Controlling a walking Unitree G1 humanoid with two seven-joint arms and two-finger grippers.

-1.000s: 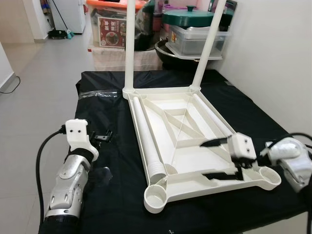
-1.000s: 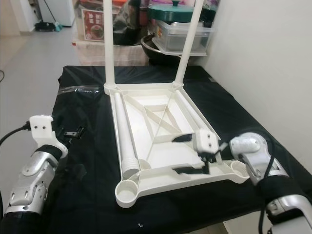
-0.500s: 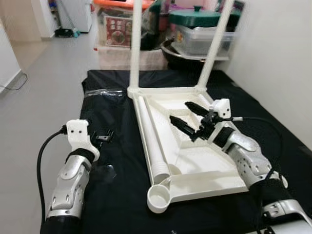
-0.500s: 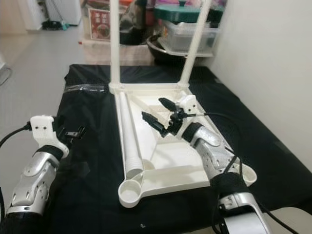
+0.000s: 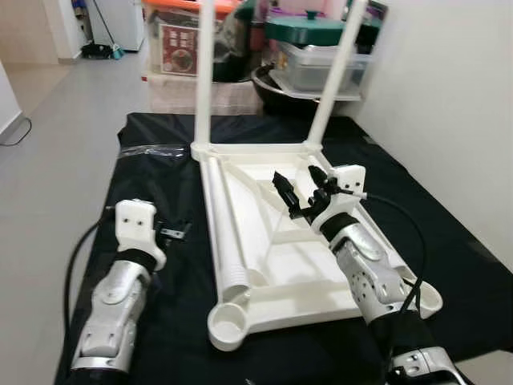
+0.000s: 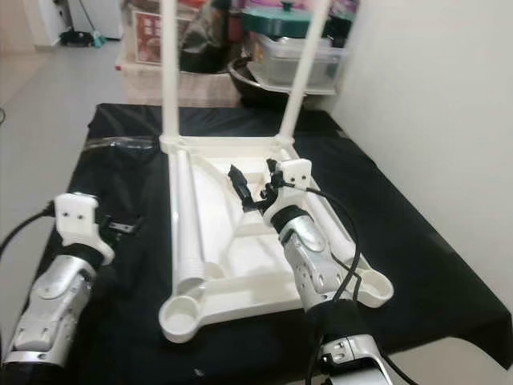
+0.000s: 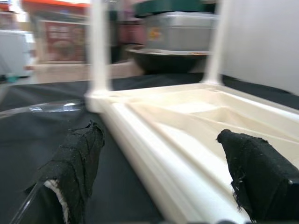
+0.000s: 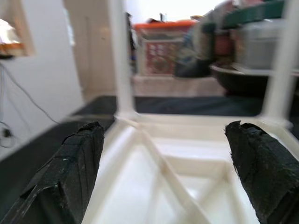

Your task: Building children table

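White plastic children's table [image 5: 264, 241] lies upside down on the black cloth-covered table [image 5: 449, 265], two legs upright at far end. Right gripper [image 5: 298, 191] hovers over its underside, fingers spread, empty. Left gripper [image 7: 163, 163] near its left edge, fingers spread.
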